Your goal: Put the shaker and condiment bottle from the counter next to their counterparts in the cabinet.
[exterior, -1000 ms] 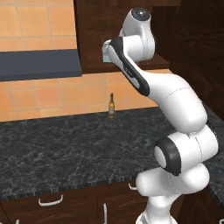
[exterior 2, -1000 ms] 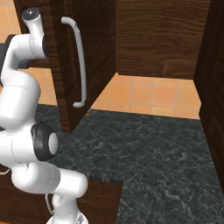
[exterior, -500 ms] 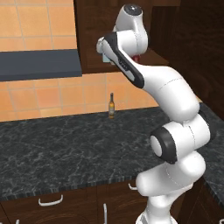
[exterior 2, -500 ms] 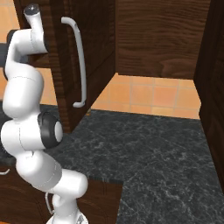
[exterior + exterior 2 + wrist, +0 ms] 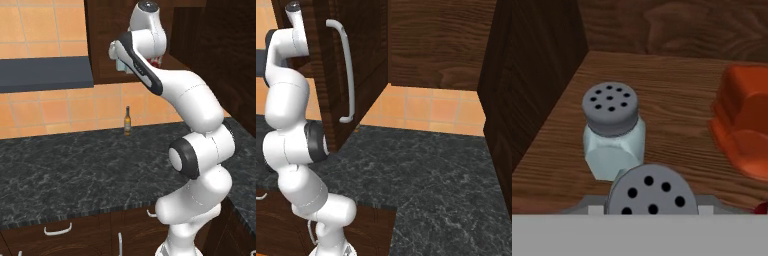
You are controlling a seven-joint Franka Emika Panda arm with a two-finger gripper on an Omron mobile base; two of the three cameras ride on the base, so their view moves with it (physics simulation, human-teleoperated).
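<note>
In the hand view a pale blue-grey shaker (image 5: 651, 192) with a holed grey cap sits right in front of the camera, between the tips of my gripper (image 5: 650, 209), which is shut on it. Just beyond it the twin shaker (image 5: 610, 134) stands upright on the wooden shelf of the cabinet (image 5: 672, 75). To the right stands the wide red flask (image 5: 744, 134), cut off by the frame's edge. In the left base view my gripper (image 5: 119, 56) is raised into the dark brown cabinet (image 5: 102, 30), high above the counter (image 5: 75, 170). The small red condiment bottle just shows at the lower right edge of the hand view.
A slim dark brown bottle (image 5: 127, 121) stands at the back of the counter by the tiled wall. The dark grey hood (image 5: 45, 74) juts out left of the cabinet. The open cabinet door with its white handle (image 5: 346, 75) hangs beside the arm.
The arm has stretched upward and reached deeper into the cabinet. The bottle on the counter has not moved.
</note>
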